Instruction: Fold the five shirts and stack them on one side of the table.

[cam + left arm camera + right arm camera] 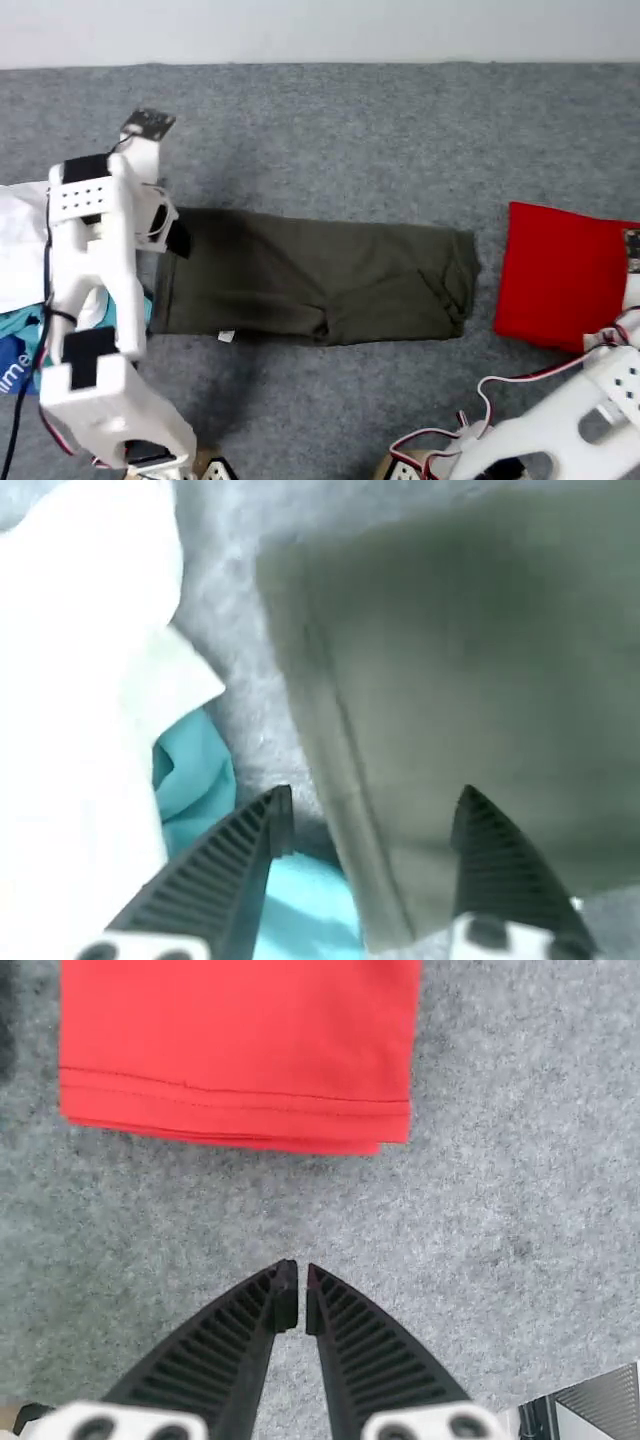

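Two grippers, two different states. For the left gripper (375, 800): spread wide, clasping nothing, hanging over the end edge of the olive shirt (310, 280), one finger above the olive cloth, the other above the teal shirt (190, 780) beside it. Cannot tell whether touching the cloth or just above it.

For the right gripper (300, 1270): drawn together, tips all but meeting, nothing between them, poised over bare grey table (350, 120) near the folded edge of the red shirt (240, 1050), apart from it.

Of the olive shirt: folded into a long band, lying flat mid-table, one end under the left arm, the other near the red shirt with a strip of grey between. Of the red shirt: folded square, lying by the right arm.

Close by the olive shirt's left end: a white shirt (70, 660), loosely heaped, lying partly over the teal one at the table's edge.
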You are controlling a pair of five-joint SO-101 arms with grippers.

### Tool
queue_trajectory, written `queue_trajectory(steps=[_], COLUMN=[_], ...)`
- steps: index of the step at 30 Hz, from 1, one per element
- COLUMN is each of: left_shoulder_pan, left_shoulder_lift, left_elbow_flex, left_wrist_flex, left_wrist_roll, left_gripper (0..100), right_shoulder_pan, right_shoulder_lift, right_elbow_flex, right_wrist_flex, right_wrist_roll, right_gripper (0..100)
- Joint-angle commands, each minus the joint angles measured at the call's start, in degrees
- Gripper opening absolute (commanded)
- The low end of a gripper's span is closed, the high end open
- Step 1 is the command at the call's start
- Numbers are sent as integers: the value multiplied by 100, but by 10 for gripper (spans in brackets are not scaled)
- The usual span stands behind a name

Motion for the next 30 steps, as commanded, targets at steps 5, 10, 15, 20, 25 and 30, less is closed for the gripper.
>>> queue_trajectory(steps=[5, 10, 15, 20, 25, 30], left_shoulder_pan=[-114, -62, 123, 668, 1213, 1582], left_shoulder_lift=[1222, 2084, 2611, 3024, 2998, 2224], left_elbow_flex=[-725, -1279, -1956, -2325, -2888, -3204], left_wrist_flex=[-114, -88, 475, 993, 1600, 1758], left_wrist_roll=[44, 440, 510, 492, 527, 554], left_gripper=[266, 265, 202, 64, 13, 13], right_shoulder_pan=[-31, -31, -31, -31, -31, -31], right_shoulder_lift=[-180, -180, -180, -180, -180, -180], right_elbow_flex=[-97, -97, -97, -97, -105, -105], right_wrist_flex=[13, 13, -13, -22, 13, 13], right_wrist_roll=[35, 44, 44, 44, 44, 44], right_gripper=[28, 28, 28, 28, 27, 27])
